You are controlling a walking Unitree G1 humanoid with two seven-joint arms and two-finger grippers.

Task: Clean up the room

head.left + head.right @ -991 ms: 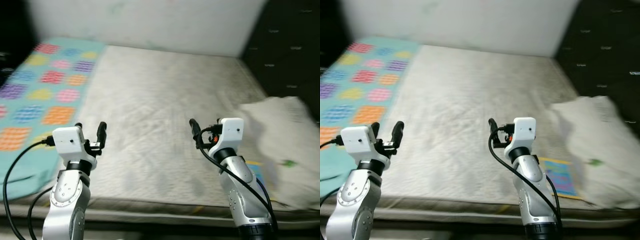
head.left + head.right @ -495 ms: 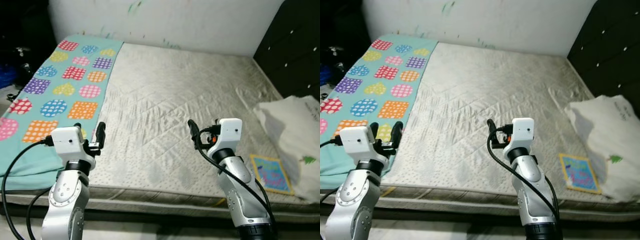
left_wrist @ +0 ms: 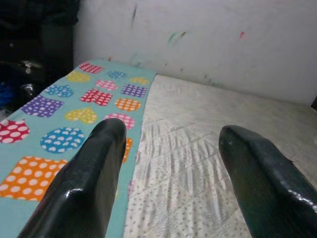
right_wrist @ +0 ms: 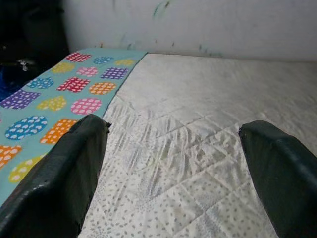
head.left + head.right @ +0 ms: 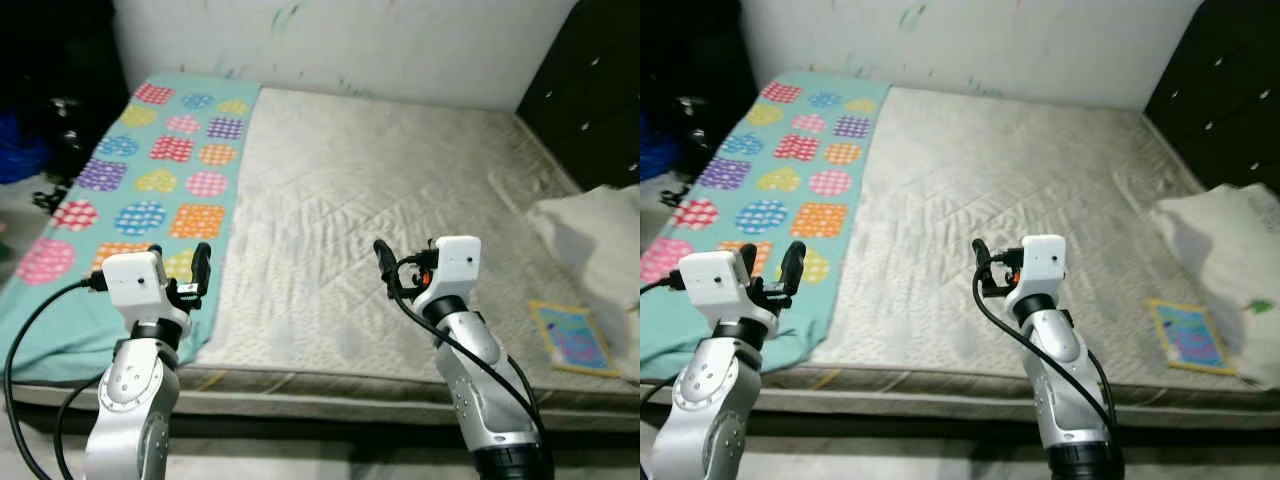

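Nothing is tidied yet, as I judge it: my left gripper [image 3: 168,163] and right gripper [image 4: 173,163] hover open and empty above the mattress [image 5: 400,190]. Patterned blanket [image 5: 130,190], pillow [image 5: 600,225] and booklet [image 5: 570,335] lie loose there.

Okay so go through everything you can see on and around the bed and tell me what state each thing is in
Left gripper: open, holding nothing, raised at the mattress's near edge.
Right gripper: open, holding nothing, raised over the mattress.
Blanket: spread flat along the mattress's left side, near end draped over the edge.
Mattress: bare, quilted cover wrinkled.
Pillow: crumpled, lying at the right edge.
Book: closed, flat beside the pillow.
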